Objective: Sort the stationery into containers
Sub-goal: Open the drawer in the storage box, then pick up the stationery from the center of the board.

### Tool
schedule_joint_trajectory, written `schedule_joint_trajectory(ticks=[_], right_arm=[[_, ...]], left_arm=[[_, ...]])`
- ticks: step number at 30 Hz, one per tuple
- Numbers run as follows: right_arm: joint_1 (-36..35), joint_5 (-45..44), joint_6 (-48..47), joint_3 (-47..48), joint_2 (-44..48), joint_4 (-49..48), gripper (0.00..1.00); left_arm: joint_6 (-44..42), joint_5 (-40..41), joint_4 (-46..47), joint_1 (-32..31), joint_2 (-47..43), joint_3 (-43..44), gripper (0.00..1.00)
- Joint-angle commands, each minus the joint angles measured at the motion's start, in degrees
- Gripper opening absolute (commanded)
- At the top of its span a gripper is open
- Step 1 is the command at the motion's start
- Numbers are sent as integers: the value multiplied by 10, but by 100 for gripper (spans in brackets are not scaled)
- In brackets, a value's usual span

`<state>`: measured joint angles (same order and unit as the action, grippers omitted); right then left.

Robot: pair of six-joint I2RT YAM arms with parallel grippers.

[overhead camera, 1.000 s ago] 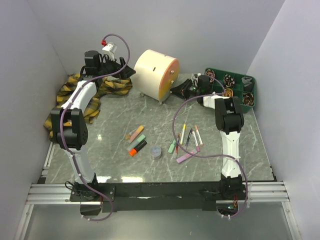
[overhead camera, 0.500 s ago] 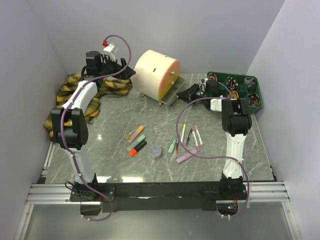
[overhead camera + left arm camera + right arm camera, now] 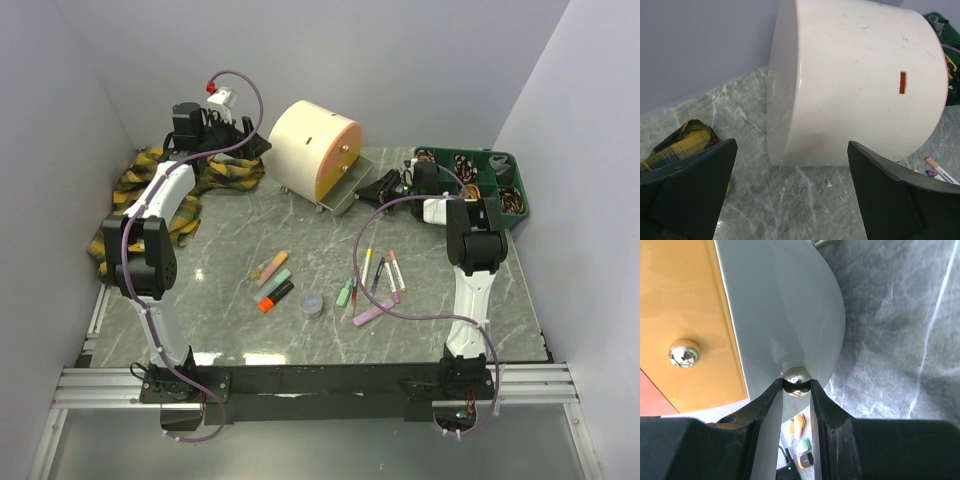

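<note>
The cream cylindrical cabinet (image 3: 305, 145) stands at the back; its face is orange. A pale grey lower drawer (image 3: 342, 192) stands pulled out from it. My right gripper (image 3: 374, 187) is shut on that drawer's silver knob (image 3: 796, 380); it shows in the right wrist view (image 3: 796, 388). A second knob (image 3: 684, 352) sits on the orange panel. My left gripper (image 3: 247, 141) is open and empty to the left of the cabinet (image 3: 855, 80). Highlighters (image 3: 274, 281), the grey tin (image 3: 313, 304) and pens (image 3: 380, 272) lie mid-table. The green tray (image 3: 505, 160) is back right.
The yellow-black plaid cloth (image 3: 150, 180) lies at the back left under my left arm, and shows in the left wrist view (image 3: 682, 145). The tray's compartments hold coiled bands (image 3: 462, 165). Grey walls close in the back and both sides.
My right gripper has moved right, drawing the lower drawer out of the cabinet by its knob. The green tray has shifted slightly right. The left arm has not moved.
</note>
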<state>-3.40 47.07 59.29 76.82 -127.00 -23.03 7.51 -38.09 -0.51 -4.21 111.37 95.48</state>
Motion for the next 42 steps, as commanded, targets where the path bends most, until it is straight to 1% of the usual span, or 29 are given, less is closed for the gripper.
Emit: schedule_joint_trajectory(ticks=[1,6,7,10,17,19,24,27,28,30,31,32,34,39,42], right_arm=[[1,-58,-38,44,9,1,8],[-18,-115,-56,47,32,48,7],[-18,-134,-59,44,41,55,6],[-18,-164,-69,45,56,104,6],[-18,-174,-73,16,89,126,6],[-15,-176,-77,8,97,129,6],[-14,-182,-82,-1,102,139,8],[-14,-186,-89,-1,102,155,17],[-13,-186,-94,-3,105,158,25],[-13,-183,-96,-7,111,160,34],[-12,-181,-100,-11,118,161,41],[-13,-179,-102,-11,120,161,44],[-12,-172,-109,-14,128,159,47],[-11,-151,-109,-16,141,149,49],[-12,-142,-121,-12,157,171,50]], left_arm=[[-13,-1,7,2,-35,-6,99],[-19,6,7,3,-46,-7,99],[-20,6,-7,3,-47,-8,99],[-20,3,-5,5,-51,-11,99],[-6,-8,2,11,-50,-15,100],[-3,-9,17,13,-51,-19,99],[0,-14,25,17,-59,-34,99],[1,-16,28,17,-65,-43,100],[1,-17,29,19,-67,-49,100],[1,-18,31,19,-75,-55,100],[-1,-16,32,20,-77,-59,99],[-3,-16,31,20,-80,-62,99],[-7,-15,31,21,-85,-66,99],[-8,-10,24,24,-100,-75,100],[-12,22,7,24,-120,-90,100]])
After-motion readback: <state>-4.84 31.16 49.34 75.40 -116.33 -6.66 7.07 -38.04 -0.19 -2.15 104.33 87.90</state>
